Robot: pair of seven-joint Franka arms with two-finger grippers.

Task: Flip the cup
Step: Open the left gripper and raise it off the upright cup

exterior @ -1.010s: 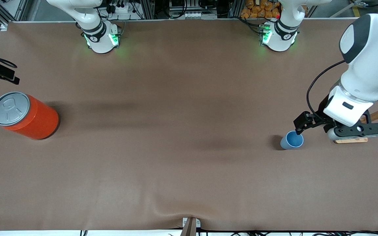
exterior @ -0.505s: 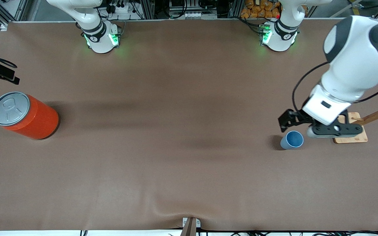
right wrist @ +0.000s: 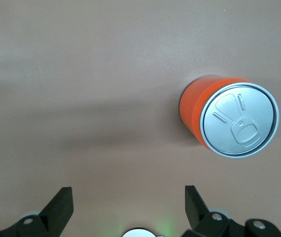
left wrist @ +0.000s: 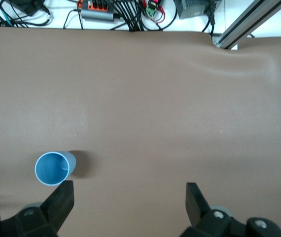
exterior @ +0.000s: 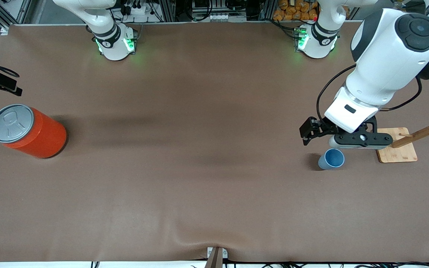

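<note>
One cup [exterior: 331, 159] stands mouth-up on the table [exterior: 199, 167] toward the left arm's end, beside one wooden peg stand [exterior: 400, 149]; one orange can [exterior: 28, 131] stands at the right arm's end. The left gripper [left wrist: 129, 197] hangs high above and to one side of the cup, jaws wide apart and empty. The front and right wrist views show the right gripper [right wrist: 128, 197], spread wide, holding nothing, over the table near the can.

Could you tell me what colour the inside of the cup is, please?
Blue, slightly darker than its light-blue outside; the cup shows best in the left wrist view.
</note>
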